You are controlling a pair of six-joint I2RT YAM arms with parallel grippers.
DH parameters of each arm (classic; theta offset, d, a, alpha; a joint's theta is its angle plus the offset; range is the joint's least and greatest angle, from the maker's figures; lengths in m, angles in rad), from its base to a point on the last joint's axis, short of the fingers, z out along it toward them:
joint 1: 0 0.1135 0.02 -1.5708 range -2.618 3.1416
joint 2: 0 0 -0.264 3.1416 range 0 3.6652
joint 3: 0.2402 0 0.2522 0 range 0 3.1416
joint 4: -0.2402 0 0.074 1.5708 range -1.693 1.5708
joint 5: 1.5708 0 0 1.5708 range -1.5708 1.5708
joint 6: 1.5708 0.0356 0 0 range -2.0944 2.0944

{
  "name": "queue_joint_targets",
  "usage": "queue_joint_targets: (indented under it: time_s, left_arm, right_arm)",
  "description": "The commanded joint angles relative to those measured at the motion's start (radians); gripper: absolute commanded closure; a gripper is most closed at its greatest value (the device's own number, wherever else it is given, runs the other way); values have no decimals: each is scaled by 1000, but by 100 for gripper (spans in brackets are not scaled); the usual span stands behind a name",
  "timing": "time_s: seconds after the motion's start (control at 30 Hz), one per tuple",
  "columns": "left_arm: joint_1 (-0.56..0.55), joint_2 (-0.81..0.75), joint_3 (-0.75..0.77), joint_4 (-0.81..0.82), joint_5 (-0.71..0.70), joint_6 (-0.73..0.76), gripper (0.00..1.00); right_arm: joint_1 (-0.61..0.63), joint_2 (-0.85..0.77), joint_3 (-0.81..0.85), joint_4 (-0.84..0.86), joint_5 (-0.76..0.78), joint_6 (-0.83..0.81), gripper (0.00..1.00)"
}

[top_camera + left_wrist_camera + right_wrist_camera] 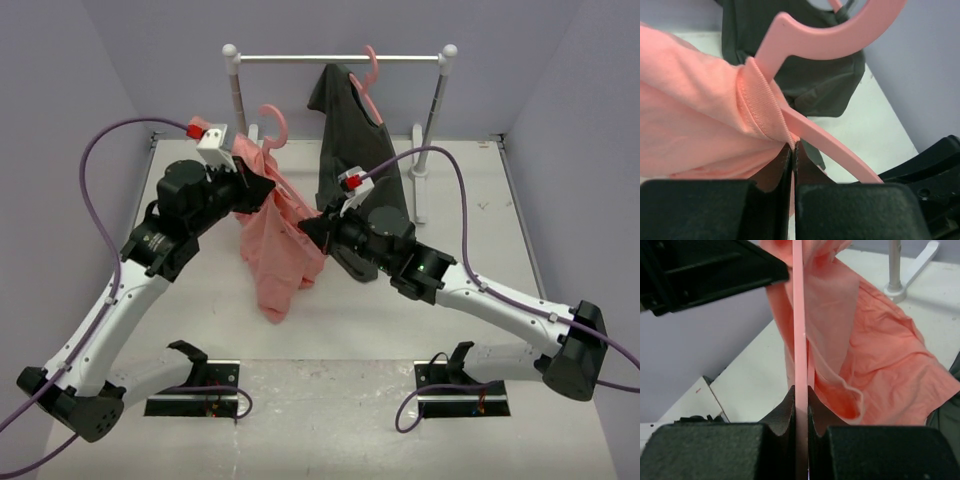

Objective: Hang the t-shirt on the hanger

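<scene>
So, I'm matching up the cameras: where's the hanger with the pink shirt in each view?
Top external: hanger hook left of centre, above the pink shirt.
Left wrist: hook across the top, arm slanting to lower right.
Right wrist: thin upright bar, centre.
Shared landmark: pink shirt.

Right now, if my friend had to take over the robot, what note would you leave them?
Left gripper: shut on the pink t-shirt by its collar.
Right gripper: shut on a thin bar of the pink hanger.
Where: both things are held up between the arms, in front of the rack with the dark shirt.
Done: the hanger's hook pokes out of the collar, and one side seems to be inside the t-shirt.
Left: one hanger arm is bare beside the collar. Pull the t-shirt over it, then straighten the bunched cloth.
</scene>
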Motion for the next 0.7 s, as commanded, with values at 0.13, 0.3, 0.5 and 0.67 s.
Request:
queue_joint_targets:
  time_s: [0.13, 0.3, 0.5, 0.67]
  left_arm:
    - [-9, -86, 98, -55, -74, 1, 100]
    - [-9, -28, 115, -68, 30, 42, 100]
    - [-99, 98, 162, -81, 313, 115, 100]
    - [-144, 44, 187, -127, 167, 150, 100]
  right_arm:
    - [-69, -29, 79, -23, -171, -83, 100]
    - [-97, -160, -48, 100, -164, -99, 100]
    - [-140, -110, -35, 126, -149, -115, 100]
    - [-200, -161, -171, 265, -136, -56, 100]
